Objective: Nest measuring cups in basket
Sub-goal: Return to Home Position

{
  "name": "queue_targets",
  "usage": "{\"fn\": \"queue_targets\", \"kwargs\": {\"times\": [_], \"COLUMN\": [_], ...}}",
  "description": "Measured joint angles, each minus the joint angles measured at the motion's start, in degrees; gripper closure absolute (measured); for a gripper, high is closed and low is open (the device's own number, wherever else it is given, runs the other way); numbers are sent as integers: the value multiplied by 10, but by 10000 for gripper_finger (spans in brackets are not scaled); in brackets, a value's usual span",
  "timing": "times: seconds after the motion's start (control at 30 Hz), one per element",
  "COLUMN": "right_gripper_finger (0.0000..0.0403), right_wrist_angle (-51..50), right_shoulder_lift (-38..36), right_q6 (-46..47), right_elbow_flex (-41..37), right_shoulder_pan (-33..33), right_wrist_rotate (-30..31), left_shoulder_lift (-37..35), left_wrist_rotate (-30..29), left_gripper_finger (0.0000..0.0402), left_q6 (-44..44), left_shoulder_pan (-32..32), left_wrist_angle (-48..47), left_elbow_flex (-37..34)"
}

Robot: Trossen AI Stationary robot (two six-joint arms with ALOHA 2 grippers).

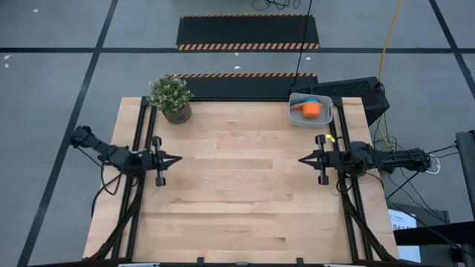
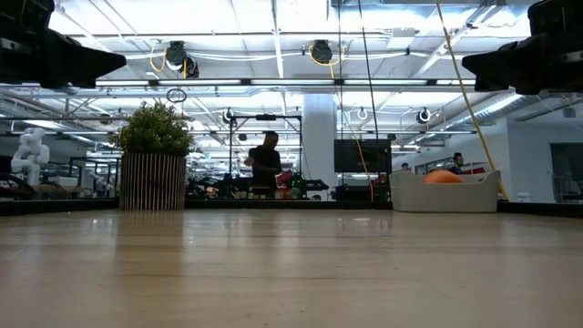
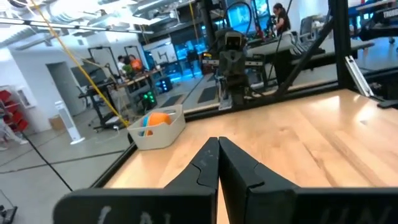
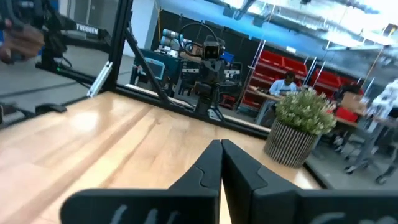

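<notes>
The light-grey basket (image 1: pixel 310 110) stands at the table's far right corner, with the measuring cups (image 1: pixel 311 109) stacked inside it, an orange one on top and blue ones beneath. It also shows in the low view as the basket (image 2: pixel 444 192) and in the left wrist view as the basket (image 3: pixel 158 129). My left gripper (image 1: pixel 178 159) is shut at the table's left edge, pointing level toward the right. My right gripper (image 1: pixel 301 159) is shut at the right edge, pointing level toward the left. Both are far from the basket and hold nothing.
A potted green plant (image 1: pixel 171 98) in a ribbed pot stands at the table's far left corner. The wooden tabletop (image 1: pixel 237 193) lies bare between the two grippers. A person (image 2: pixel 266 164) stands in the room far behind the table.
</notes>
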Motion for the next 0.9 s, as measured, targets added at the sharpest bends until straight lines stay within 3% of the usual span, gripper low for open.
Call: {"fn": "queue_targets", "kwargs": {"times": [0.2, 0.43, 0.9], "right_gripper_finger": [403, 403, 403], "right_wrist_angle": [-20, -17, -30], "right_shoulder_lift": [1, 0, -1], "right_q6": [-20, -22, -26], "right_elbow_flex": [0, 0, 0], "right_shoulder_pan": [0, 0, 0], "right_wrist_rotate": [0, -1, -2], "left_shoulder_lift": [0, 1, 2], "left_wrist_rotate": [69, 71, 71], "left_gripper_finger": [397, 398, 394], "left_q6": [-34, -48, -60], "left_shoulder_pan": [60, 101, 104], "left_wrist_angle": [-11, -14, -16], "left_elbow_flex": [0, 0, 0]}}
